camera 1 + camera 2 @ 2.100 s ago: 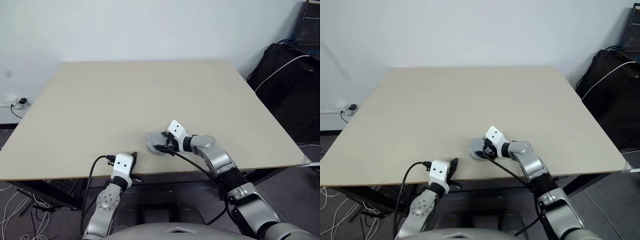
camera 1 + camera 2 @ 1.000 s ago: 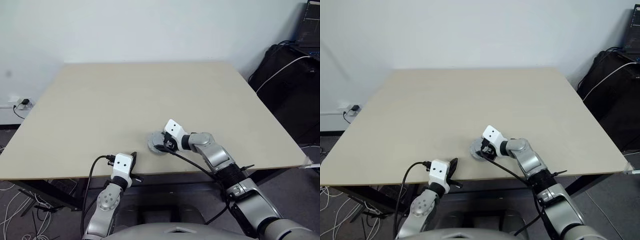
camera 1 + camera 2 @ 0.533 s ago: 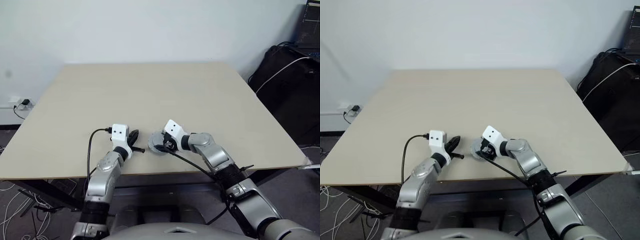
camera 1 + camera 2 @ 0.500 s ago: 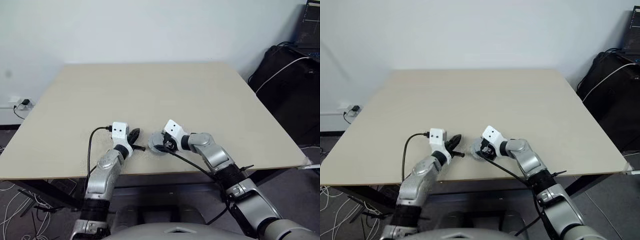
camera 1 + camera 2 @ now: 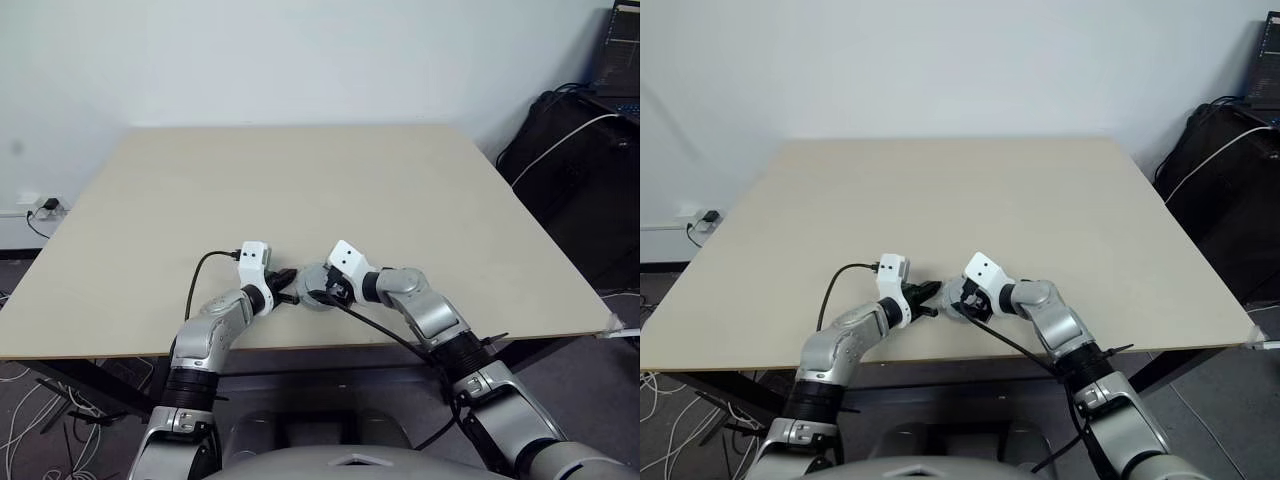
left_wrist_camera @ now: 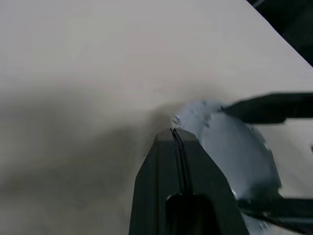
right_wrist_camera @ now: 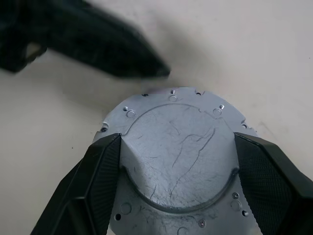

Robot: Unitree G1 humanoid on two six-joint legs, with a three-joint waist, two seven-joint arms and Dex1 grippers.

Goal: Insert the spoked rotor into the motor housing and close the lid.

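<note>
The lid [image 7: 172, 128], a round grey metal disc with its smooth face and raised centre up, lies flat on the table [image 5: 300, 180] close to the front edge. My right gripper [image 7: 176, 143] is shut on the lid, one black finger at each side of the raised centre. From the left, my left gripper [image 5: 290, 284] comes in low over the table with its fingers shut and empty. Its tip [image 6: 174, 132] rests at the lid's [image 6: 230, 147] left rim. The spoked rotor and the motor housing are hidden.
The table's front edge runs just below both grippers. A black bag [image 5: 575, 170] with a white cable stands on the floor at the right. A wall socket and cables [image 5: 35, 207] are low at the left.
My left arm has come up from below the table's front edge and swung right, bringing its shut tip to the lid's rim. The right gripper and the lid have stayed in place.
</note>
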